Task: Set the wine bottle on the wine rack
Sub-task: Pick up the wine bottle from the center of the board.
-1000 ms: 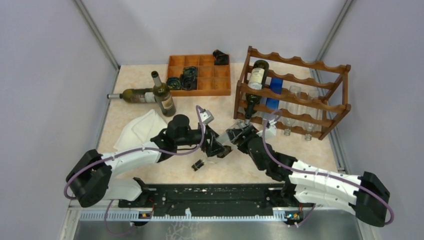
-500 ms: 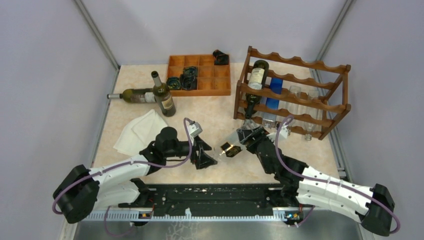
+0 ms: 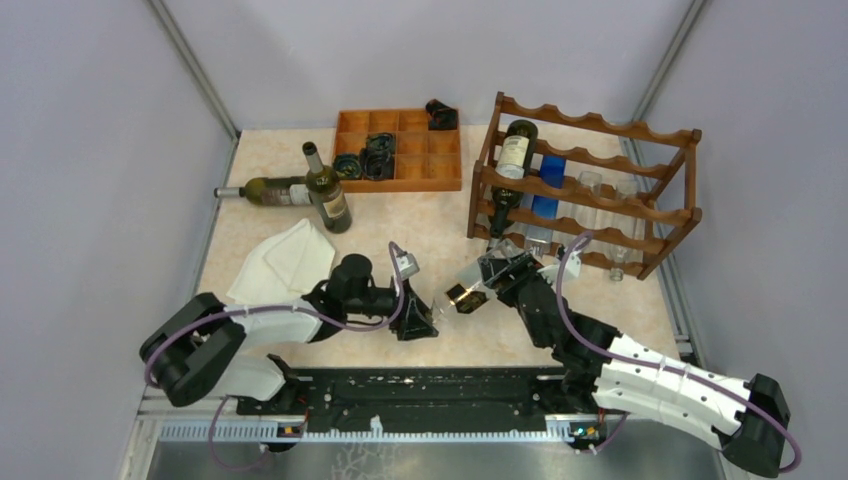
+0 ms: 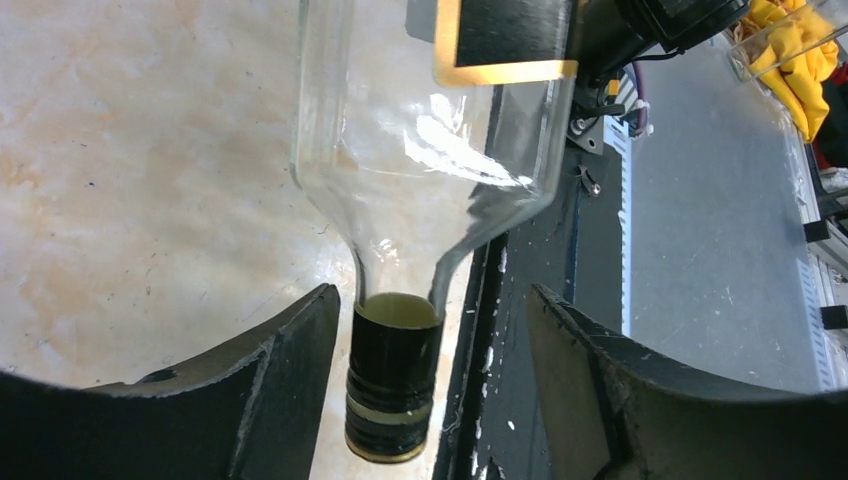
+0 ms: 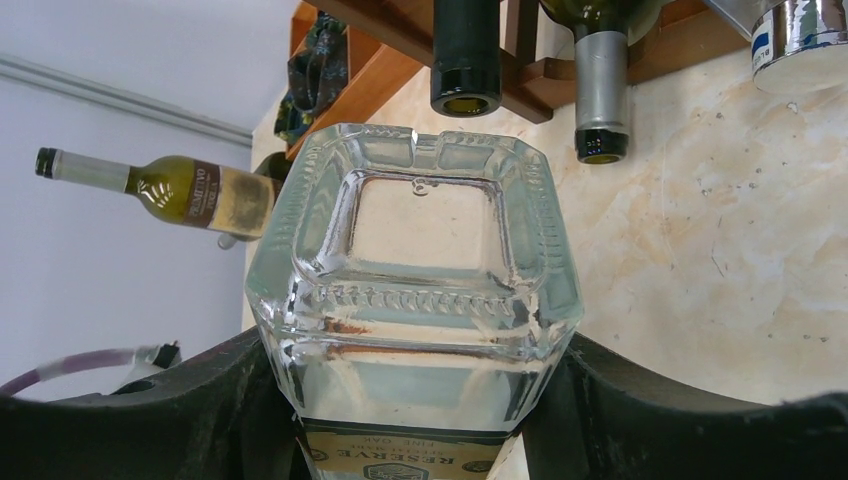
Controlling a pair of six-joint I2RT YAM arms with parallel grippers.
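Observation:
My right gripper (image 3: 492,278) is shut on a clear square glass wine bottle (image 3: 462,296) with a black and gold label. In the right wrist view its thick base (image 5: 415,250) fills the space between my fingers (image 5: 200,410). The bottle lies tilted, its black cap (image 4: 392,385) pointing at the left arm. My left gripper (image 3: 415,318) is open, its fingers (image 4: 270,390) on either side of the cap without touching it. The reddish-brown wine rack (image 3: 590,190) stands at the back right, beyond the bottle, and its lower rail (image 5: 520,60) shows just ahead.
The rack holds a dark bottle (image 3: 515,150), clear bottles (image 3: 590,215) and a blue item (image 3: 550,170). Two green bottles (image 3: 327,195) are at the back left, one lying, one upright. An orange compartment tray (image 3: 400,150) and a white cloth (image 3: 285,262) are nearby.
My left gripper drew back from the bottle's body toward the near edge and now straddles the cap. My right gripper kept its hold and shifted the bottle slightly.

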